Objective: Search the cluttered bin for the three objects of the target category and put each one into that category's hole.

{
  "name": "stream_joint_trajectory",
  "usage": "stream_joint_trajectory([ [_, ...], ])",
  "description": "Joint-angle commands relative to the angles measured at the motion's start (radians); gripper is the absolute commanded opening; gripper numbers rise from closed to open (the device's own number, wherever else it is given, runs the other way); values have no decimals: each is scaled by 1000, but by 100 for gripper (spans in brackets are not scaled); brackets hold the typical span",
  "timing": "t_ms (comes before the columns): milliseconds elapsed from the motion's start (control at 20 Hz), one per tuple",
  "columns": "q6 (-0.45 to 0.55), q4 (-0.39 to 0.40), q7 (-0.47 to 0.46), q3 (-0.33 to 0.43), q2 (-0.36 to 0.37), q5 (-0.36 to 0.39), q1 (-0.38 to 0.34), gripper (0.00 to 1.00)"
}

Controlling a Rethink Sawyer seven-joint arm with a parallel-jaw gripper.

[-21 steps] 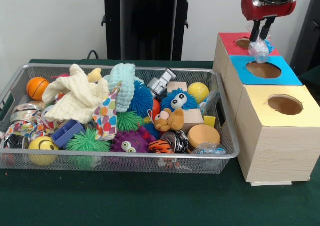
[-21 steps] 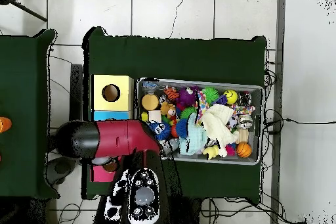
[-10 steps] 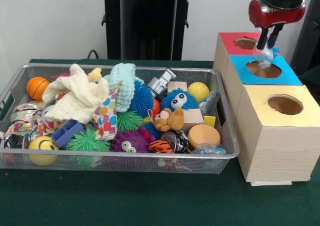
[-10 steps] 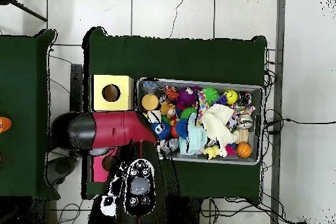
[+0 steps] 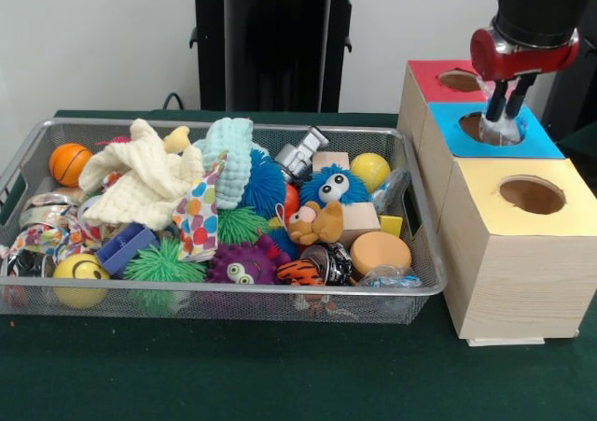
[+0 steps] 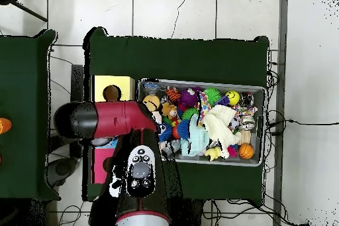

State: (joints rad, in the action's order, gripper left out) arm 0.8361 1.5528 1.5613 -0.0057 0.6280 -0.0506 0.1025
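front view: claw (image 5: 504, 125) clamped on clear crinkled plastic bottle (image 5: 501, 130), hanging upright directly over blue-topped wooden box's round hole (image 5: 481, 127).

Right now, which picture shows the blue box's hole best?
The front view. The blue box's hole is plain there, with the gripper holding a clear thing over it. In the overhead view the red arm hides it.
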Motion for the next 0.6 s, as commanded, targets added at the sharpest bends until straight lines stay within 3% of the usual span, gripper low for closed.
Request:
stream_joint_trajectory([
  [50, 44, -89, 121, 50, -97, 5, -37, 0],
  [250, 32, -84, 128, 47, -109, -4, -48, 0],
  [600, 14, -42, 118, 42, -66, 3, -52, 0],
])
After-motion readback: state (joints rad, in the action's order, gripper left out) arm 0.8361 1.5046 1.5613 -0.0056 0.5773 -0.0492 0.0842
